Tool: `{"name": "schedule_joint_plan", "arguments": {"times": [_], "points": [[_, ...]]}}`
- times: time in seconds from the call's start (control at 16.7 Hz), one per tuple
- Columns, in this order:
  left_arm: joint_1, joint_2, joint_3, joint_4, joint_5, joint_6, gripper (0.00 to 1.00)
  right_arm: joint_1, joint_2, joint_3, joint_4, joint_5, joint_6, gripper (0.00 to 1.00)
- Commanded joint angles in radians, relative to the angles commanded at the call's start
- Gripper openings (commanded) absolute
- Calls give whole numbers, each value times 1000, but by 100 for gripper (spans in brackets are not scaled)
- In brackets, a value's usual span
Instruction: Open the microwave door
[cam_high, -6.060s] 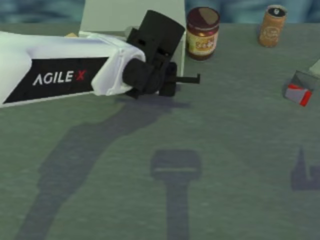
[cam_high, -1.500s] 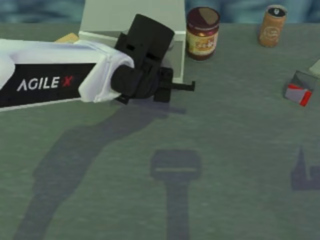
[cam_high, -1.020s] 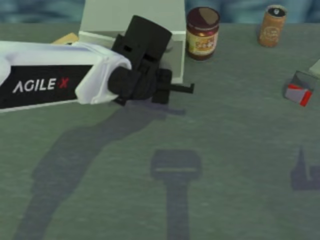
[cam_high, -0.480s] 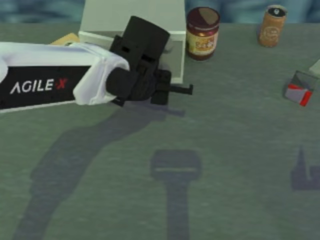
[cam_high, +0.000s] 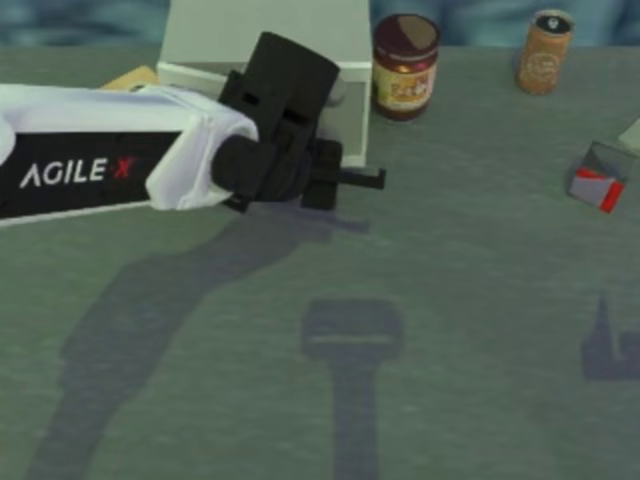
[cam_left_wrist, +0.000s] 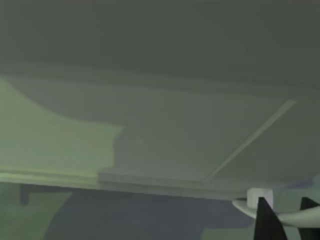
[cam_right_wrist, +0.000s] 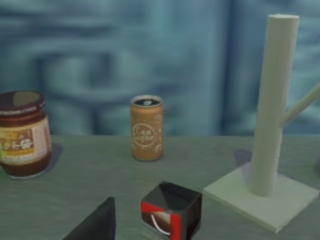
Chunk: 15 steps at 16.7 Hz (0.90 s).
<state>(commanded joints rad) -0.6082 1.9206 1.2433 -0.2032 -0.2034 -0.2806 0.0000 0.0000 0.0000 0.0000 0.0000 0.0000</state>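
The light grey-white microwave (cam_high: 265, 30) stands at the back of the table, left of centre. My left arm reaches in from the left, and my left gripper (cam_high: 345, 170) is low against the microwave's front right corner. The microwave door (cam_left_wrist: 165, 125) fills the left wrist view, seen from very close. Its pale curved handle (cam_left_wrist: 287, 216) lies between my two dark fingertips (cam_left_wrist: 265, 222), so my left gripper (cam_left_wrist: 286, 220) is shut on it. My right gripper (cam_right_wrist: 97, 222) is parked off the table's right side, outside the top view.
A brown jar (cam_high: 405, 65) stands just right of the microwave, with a tan can (cam_high: 545, 50) farther right. A red and black box (cam_high: 598, 180) lies near the right edge, and a white post stand (cam_right_wrist: 272, 115) is beside it. A tan wooden block (cam_high: 135, 75) peeks out behind my left arm.
My left arm has drawn back to the left with its gripper staying at the door's handle. More of the tan block shows. Over the last half second it barely moves.
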Motion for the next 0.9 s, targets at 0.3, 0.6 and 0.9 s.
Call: {"name": "schedule_joint_plan", "arguments": {"times": [0.3,0.6,0.9], "points": [[0,0,0,0,0,0,0,0,0,0,0,0,0,100],[-8,2,5,0,8,-5,0,0,0,0,0,0,0,100],[7,-22,-29,16,27,31,0,0,0,0,0,0,0,100]]}}
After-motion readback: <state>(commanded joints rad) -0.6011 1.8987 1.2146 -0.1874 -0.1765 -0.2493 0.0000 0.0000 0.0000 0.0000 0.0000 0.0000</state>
